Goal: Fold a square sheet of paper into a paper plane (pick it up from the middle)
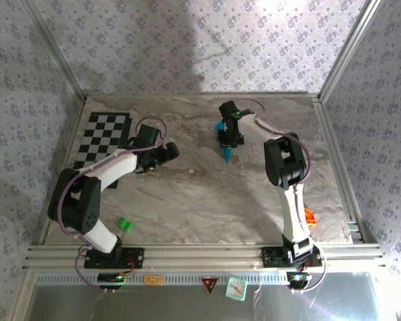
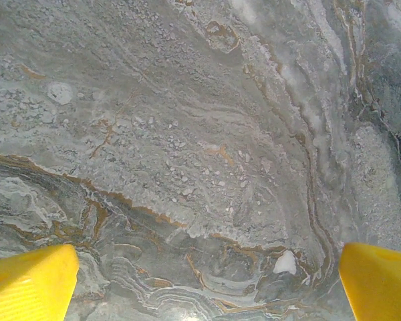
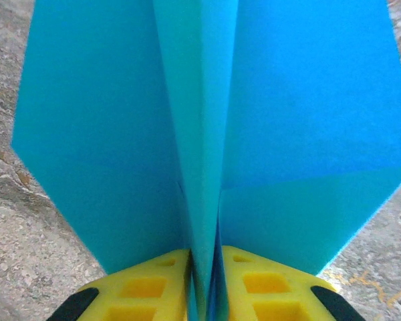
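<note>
Marbled grey tabletop (image 1: 207,194), cyan paper plane (image 1: 226,152) mid-table toward the back, nose toward the arms, right gripper (image 1: 228,137) pinched on its centre crease, left gripper (image 1: 162,155) spread wide above bare marble beside checkerboard mat (image 1: 103,134), green block (image 1: 125,224) near left base.

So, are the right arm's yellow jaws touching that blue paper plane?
Touching. The right wrist view shows the plane with its centre fold squeezed narrow between the two jaws, which sit flush against it on both sides.
</note>
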`<state>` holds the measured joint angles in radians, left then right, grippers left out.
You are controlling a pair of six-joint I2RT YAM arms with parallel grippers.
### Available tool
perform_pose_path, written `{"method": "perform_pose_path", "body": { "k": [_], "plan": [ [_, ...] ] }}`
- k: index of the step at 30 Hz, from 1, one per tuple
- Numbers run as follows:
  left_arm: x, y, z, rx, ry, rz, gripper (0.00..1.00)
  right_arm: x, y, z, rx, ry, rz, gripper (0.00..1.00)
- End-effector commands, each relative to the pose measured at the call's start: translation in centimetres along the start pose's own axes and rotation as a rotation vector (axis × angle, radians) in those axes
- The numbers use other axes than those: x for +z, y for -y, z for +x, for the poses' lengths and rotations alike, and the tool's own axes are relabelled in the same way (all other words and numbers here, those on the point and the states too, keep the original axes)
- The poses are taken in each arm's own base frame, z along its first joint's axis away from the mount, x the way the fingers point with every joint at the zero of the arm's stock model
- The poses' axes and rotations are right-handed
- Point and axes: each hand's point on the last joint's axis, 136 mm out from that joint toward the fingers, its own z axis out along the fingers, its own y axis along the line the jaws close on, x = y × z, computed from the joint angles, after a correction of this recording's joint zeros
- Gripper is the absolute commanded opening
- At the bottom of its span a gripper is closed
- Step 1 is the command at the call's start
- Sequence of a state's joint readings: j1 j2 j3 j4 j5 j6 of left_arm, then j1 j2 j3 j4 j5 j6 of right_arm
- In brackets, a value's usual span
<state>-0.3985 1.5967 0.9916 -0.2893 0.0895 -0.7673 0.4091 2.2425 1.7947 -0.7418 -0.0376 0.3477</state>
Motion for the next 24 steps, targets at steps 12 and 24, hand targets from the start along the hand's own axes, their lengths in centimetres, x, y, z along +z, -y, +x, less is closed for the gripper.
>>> {"method": "perform_pose_path", "body": {
  "k": [12,24],
  "plan": [
    [-0.4,0.4,0.0,0.019,-0.007,0.030,1.00,1.9,0.3,1.5,-0.072,-0.040,0.120,0.33],
    [-0.2,0.3,0.2,0.019,-0.013,0.029,1.00,3.8,0.8,2.7,-0.035,-0.048,0.139,0.43]
  ]
}}
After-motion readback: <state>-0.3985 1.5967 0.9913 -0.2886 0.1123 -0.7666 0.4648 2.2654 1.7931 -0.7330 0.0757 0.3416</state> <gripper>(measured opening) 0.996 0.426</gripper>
